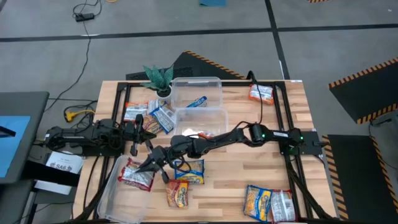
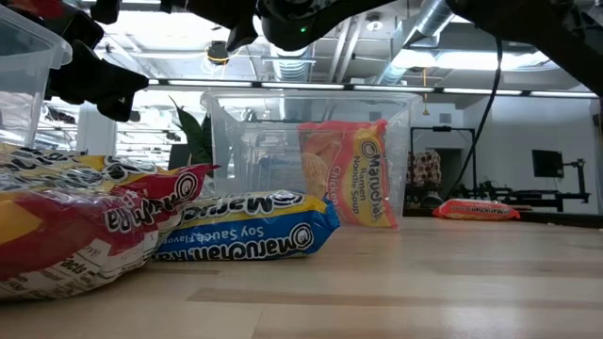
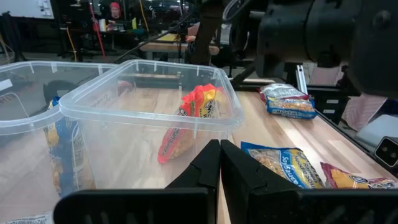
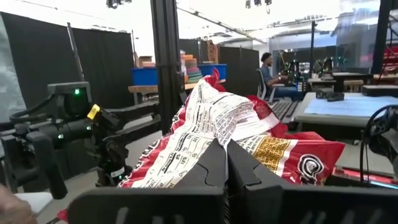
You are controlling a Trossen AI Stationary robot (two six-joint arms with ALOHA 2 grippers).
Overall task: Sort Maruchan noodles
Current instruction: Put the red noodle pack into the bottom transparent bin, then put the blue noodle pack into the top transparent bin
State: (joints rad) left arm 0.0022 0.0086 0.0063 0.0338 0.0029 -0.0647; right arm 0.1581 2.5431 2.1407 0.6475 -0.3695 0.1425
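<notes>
From my station I see the right gripper (image 1: 151, 163) reached across to the left front part of the tabletop (image 1: 249, 168), its fingers pinched closed on the edge of a red-and-silver packet (image 4: 211, 134); in the right wrist view that packet hangs crumpled right ahead of the closed fingers, with its printed back panel showing. In the high view the same packet (image 1: 138, 175) lies over the rim of the clear tub at the front left corner (image 1: 112, 196). The left gripper (image 1: 138, 129) sits at the left side of the tabletop, closed and holding nothing, pointing toward the middle clear tub (image 1: 202, 121); its own camera shows an orange packet (image 3: 189, 118) leaning against the inside wall of that tub. A third clear tub (image 1: 196, 91) stands behind the middle one with a blue packet (image 1: 198, 101) inside. On the bare wood I see a blue-and-yellow packet (image 1: 191, 170) just beside the right gripper, an orange-red packet (image 1: 178, 193) near the front edge, a cluster of packets (image 1: 149, 115) near the left gripper, two packets at the front right (image 1: 268, 203), and one packet at the back right (image 1: 262, 93). A small potted plant (image 1: 159, 77) stands at the back left.
</notes>
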